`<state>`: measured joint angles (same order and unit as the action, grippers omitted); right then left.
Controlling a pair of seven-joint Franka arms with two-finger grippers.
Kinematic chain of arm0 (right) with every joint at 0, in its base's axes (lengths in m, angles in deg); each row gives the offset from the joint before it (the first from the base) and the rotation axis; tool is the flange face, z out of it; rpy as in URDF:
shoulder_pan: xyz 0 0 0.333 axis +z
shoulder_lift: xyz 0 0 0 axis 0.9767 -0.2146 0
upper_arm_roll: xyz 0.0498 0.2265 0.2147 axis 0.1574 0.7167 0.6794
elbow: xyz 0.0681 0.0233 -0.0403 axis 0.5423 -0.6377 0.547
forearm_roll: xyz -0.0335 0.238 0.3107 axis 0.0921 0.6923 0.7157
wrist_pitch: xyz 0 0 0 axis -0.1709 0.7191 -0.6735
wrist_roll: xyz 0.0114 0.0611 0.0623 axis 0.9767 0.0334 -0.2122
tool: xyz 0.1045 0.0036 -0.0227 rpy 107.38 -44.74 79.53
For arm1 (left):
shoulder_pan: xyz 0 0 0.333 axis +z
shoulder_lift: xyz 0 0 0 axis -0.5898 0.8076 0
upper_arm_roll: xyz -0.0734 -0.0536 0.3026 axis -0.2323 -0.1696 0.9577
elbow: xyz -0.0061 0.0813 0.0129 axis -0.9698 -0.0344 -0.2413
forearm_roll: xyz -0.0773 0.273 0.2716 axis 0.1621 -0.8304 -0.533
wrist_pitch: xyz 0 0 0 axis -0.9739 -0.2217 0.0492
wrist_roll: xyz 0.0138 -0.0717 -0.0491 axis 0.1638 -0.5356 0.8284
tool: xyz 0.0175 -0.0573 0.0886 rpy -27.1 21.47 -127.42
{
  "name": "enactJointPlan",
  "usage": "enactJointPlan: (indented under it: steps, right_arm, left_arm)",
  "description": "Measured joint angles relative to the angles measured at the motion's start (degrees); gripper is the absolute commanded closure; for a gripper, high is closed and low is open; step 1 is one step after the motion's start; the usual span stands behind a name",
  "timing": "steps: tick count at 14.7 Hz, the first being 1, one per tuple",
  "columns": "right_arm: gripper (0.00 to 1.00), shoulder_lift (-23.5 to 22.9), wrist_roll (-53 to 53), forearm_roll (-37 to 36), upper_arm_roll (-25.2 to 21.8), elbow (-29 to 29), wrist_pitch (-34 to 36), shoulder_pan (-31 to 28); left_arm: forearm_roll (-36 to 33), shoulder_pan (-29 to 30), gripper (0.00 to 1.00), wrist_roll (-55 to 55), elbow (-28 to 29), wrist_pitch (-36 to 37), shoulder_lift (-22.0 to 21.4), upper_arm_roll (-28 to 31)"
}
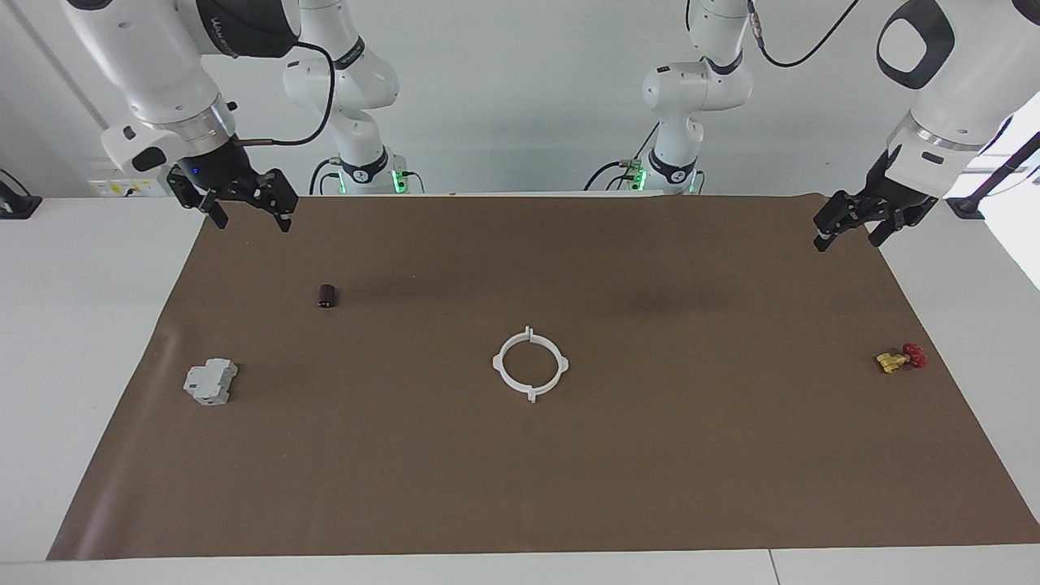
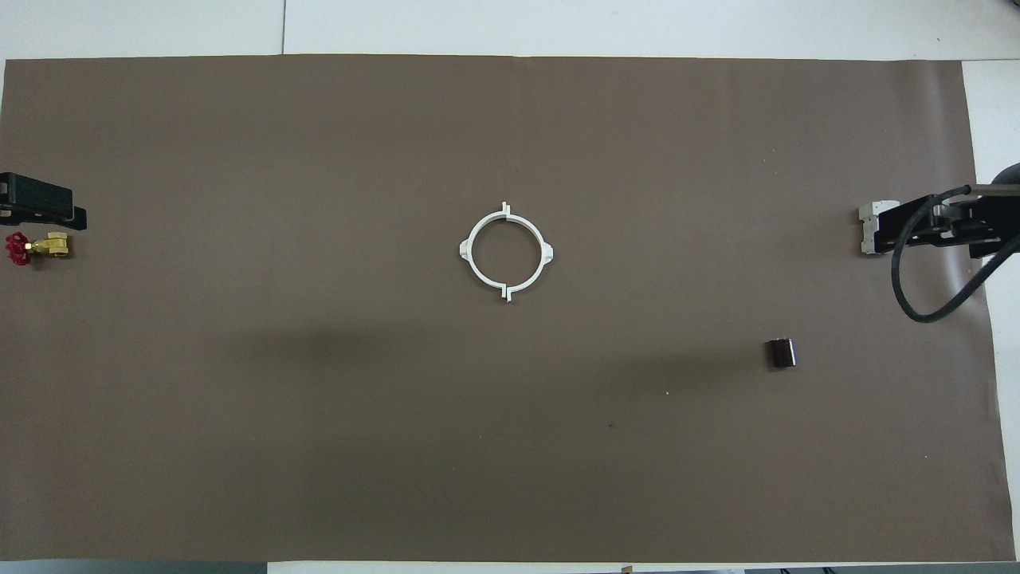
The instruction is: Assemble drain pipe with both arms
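The drain pipe (image 1: 530,365) lies as one closed white ring at the frame's centre on the brown mat (image 1: 569,487), well apart from both pairs of fingers. The left gripper (image 1: 853,226) hangs spread and empty at upper right, the right gripper (image 1: 248,213) spread and empty at upper left
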<state>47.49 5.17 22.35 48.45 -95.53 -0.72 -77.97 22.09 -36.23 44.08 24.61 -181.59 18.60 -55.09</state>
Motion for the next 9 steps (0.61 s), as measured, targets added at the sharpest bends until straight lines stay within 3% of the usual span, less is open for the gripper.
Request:
enactJointPlan:
  steps: [9]
  right_arm:
    - [0.00, 0.00, 0.00, 0.00, 0.00, 0.00, 0.00, 0.00]
  left_arm:
    - [0.02, 0.00, 0.00, 0.09, -0.29, 4.23, -0.68, -0.06]
